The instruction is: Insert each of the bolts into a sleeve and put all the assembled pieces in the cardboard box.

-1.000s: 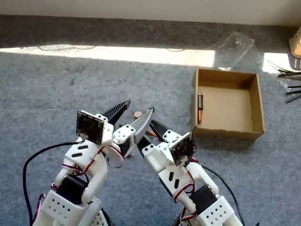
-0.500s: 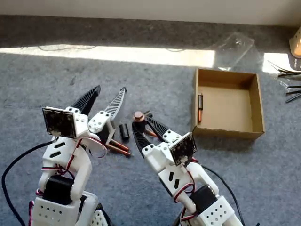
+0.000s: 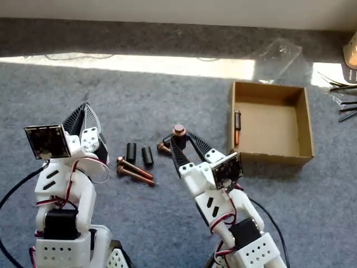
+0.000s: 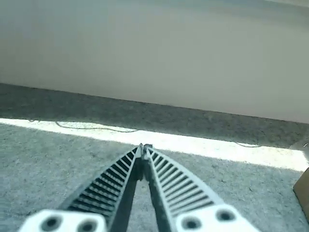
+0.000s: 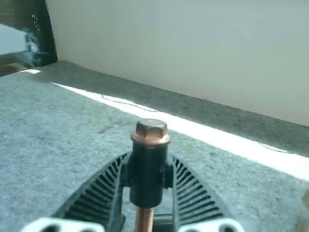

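Grey carpet (image 3: 167,89), cardboard box (image 3: 273,129), pale wall (image 4: 154,48)

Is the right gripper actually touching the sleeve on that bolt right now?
Touching. The right wrist view shows the right gripper clamped on both sides of the sleeve.

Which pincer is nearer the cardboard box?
Right. The right pincer, shut on a sleeved bolt, is beside the cardboard box; the left pincer lies farther, beyond the loose bolts.
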Available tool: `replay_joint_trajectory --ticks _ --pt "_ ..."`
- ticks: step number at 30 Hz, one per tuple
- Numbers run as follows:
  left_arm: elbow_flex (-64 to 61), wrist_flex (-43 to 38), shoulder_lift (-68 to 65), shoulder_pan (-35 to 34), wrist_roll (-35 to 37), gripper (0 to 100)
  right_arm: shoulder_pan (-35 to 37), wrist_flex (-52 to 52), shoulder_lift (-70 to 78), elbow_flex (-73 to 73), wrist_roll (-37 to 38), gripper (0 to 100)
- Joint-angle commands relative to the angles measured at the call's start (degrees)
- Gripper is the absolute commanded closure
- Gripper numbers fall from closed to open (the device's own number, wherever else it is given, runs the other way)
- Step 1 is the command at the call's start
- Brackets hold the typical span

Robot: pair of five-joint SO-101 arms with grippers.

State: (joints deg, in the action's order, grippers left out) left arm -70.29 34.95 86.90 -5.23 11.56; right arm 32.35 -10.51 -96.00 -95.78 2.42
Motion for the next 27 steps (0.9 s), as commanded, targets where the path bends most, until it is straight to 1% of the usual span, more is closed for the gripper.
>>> replay_joint_trajectory --ticks 1,5,8,9,12,13,17,21,25,27 --pt "-1.54 0.18 0.57 -0.4 0.18 99 -4.18 0.04 -0.75 -7.43 0.79 99.4" --pt "-3.12 0.18 0.57 -0.48 0.18 99 -7.87 -0.22 -0.75 -5.14 0.79 99.4" --pt "-3.3 0.26 0.57 -0.57 0.09 99 -10.33 -4.62 -0.75 -2.24 0.79 99.4" --pt "-3.3 0.26 0.57 -0.57 -1.05 99 -10.86 -6.29 -0.75 -0.84 0.79 99.4" --pt "-2.95 2.73 0.66 -0.31 -8.26 99 -13.32 -11.12 -0.75 3.3 0.79 99.4" --pt "-3.21 3.34 1.27 -0.22 -9.32 99 -14.37 -12.35 -0.75 4.62 0.79 99.4" --pt "-5.67 4.66 7.96 -0.4 -8.44 99 -18.51 -15.6 -0.31 9.45 0.79 99.1" --pt "-9.27 6.77 18.68 -0.4 -8.62 99 -20.26 -21.05 -0.13 15.69 0.79 99.0" --pt "-9.71 6.42 16.48 -0.48 -8.62 99 -20.26 -25.45 -0.13 21.49 0.88 99.0" --pt "-10.07 6.42 16.31 -0.48 -8.7 99 -20.26 -26.77 0.31 24.13 2.11 99.0"
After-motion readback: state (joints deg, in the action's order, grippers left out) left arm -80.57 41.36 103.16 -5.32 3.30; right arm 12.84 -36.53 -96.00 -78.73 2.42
